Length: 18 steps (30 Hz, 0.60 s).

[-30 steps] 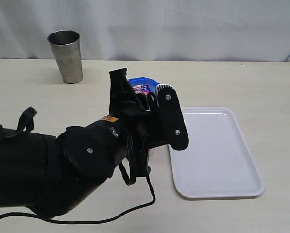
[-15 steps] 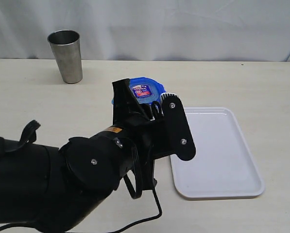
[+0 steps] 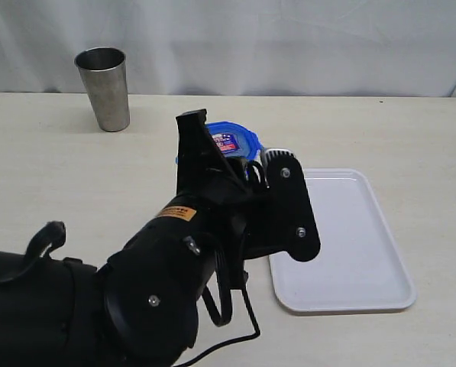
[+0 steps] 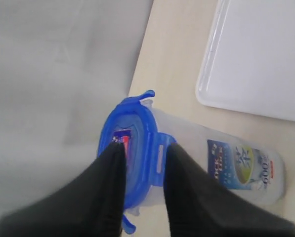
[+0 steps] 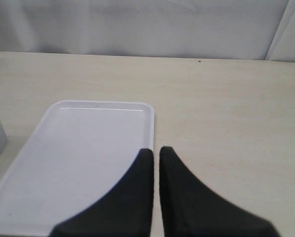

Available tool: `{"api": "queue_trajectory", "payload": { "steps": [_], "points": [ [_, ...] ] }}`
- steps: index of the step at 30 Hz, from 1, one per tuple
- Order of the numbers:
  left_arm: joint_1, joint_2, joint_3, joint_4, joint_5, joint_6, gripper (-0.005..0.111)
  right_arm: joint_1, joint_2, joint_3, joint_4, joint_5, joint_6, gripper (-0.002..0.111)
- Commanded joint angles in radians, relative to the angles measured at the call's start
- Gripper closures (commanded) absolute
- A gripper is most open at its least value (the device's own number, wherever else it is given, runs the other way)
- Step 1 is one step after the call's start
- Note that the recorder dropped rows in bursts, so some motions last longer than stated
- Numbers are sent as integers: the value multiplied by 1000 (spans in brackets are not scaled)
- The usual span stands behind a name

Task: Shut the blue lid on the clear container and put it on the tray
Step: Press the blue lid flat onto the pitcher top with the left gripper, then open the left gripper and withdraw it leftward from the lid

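Item: container [image 4: 187, 136], clear plastic, tall & narrow, see-through wall. It stands upright on tabletop [image 3: 59, 176], just beside tray [image 3: 350, 237] and not on it. In ext. view it is mostly hidden behind the left arm. Lid [image 4: 132, 163]: translucent blue, roundish, seated on container mouth. One side flap is folded down and two flaps flare outward. Red/blue sticker on top, text unreadable. Container label [image 4: 241, 168]: blue/white/green, low on wall, "600" legible, rest too small. Tray: white, rect., low rim, nothing on it. Tumbler [image 3: 103, 88]: grey steel, far left rear of tabletop, inside not visible. Left gripper [image 4: 145, 150]: fingers [image 4: 107, 192] set close either side of lid rim & folded flap. Whether they actually clamp it can't be told. Right gripper [image 5: 155, 150]: fingers pressed together, holding nothing, above tray edge.
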Motion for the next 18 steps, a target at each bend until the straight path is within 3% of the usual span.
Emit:
{"api": "queue_trajectory", "payload": {
  "steps": [1,3,5,7,8,10,12,14,16,18],
  "points": [
    [11,-72,1,95,-18,-52,100,-4,-4,3,1,-2,-3,104],
    [36,-111,1,125,-15,-95,107,-4,-4,3,1,-2,-3,104],
    [109,-168,1,137,81,-189,107,-4,-4,3,1,-2,-3,104],
    [241,-216,1,144,295,-297,107,-4,-4,3,1,-2,-3,104],
    [339,-235,1,184,461,-393,107,-4,-4,3,1,-2,-3,104],
    [489,-246,1,347,695,-618,107,-4,-4,3,1,-2,-3,104],
    [609,-246,1,477,752,-779,107,-4,-4,3,1,-2,-3,104],
    [722,-246,1,474,717,-886,107,-4,-4,3,1,-2,-3,104],
    [808,-246,1,516,701,-939,107,-4,-4,3,1,-2,-3,104],
    [854,-246,1,652,661,-1035,107,-4,-4,3,1,-2,-3,104]
  ]
}}
